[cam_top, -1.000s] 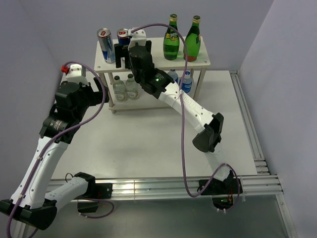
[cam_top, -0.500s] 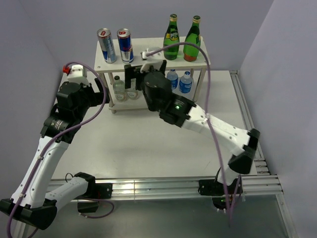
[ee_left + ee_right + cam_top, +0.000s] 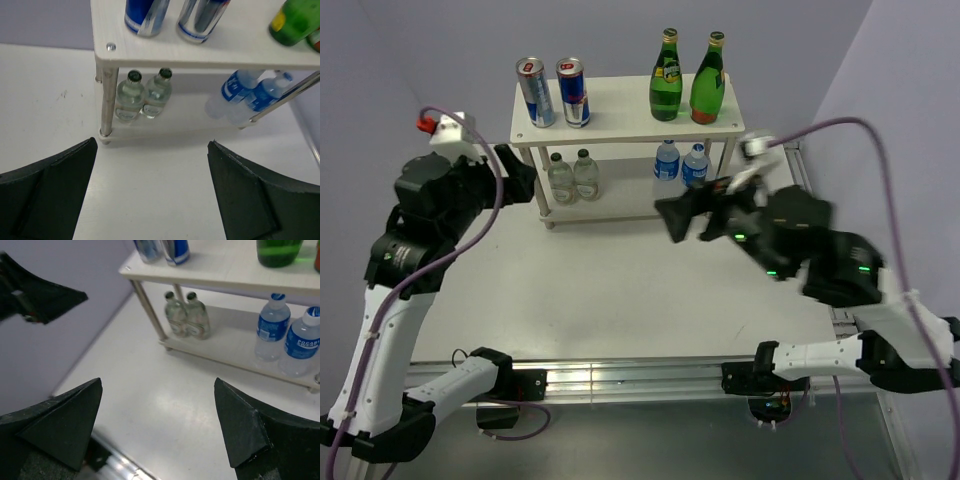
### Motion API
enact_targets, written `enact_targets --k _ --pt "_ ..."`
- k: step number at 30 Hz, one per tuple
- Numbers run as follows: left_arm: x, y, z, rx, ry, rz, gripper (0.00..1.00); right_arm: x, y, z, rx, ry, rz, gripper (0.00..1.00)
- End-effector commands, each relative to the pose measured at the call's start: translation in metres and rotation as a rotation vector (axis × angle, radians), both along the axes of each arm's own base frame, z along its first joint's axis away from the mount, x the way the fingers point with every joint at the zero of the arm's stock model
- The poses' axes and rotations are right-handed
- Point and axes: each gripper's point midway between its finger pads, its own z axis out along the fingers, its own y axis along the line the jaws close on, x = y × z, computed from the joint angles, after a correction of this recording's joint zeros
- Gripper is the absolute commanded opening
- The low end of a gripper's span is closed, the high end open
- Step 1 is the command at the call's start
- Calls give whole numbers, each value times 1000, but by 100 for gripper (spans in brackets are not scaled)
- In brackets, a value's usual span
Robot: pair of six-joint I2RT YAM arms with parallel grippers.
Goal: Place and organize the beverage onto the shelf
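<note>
The pale shelf stands at the back of the table. On its top board stand two slim silver-blue cans at the left and two tall green bottles at the right. On the lower board stand two small clear bottles and two blue-labelled water bottles. My left gripper is open and empty, left of the shelf. My right gripper is open and empty, in front of the shelf's right end. The left wrist view shows open fingers before the shelf; the right wrist view shows the same.
White table top lies in front of the shelf. A metal rail runs along the near edge and another along the right side. Grey walls close in at the back and both sides. My left arm shows in the right wrist view.
My right gripper has drawn back from the second can on the top board, up and to the right. My left arm has shifted slightly left and up.
</note>
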Motion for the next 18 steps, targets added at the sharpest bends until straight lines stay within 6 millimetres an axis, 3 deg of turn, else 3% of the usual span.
enact_targets --k 1,4,7,11,18 --pt "-29 1 43 -64 -62 -34 99 -51 -78 58 154 -7 88 100" --pt "-43 5 55 -70 -79 -38 99 -69 -122 72 205 -32 84 100" --pt "-55 12 63 -67 -114 -31 99 -76 -151 70 238 -40 58 100" --pt "-64 17 75 -70 -168 -22 99 -80 -163 60 241 -50 53 100" --pt "-67 18 86 -78 -199 -25 99 -76 -161 47 201 -38 34 100"
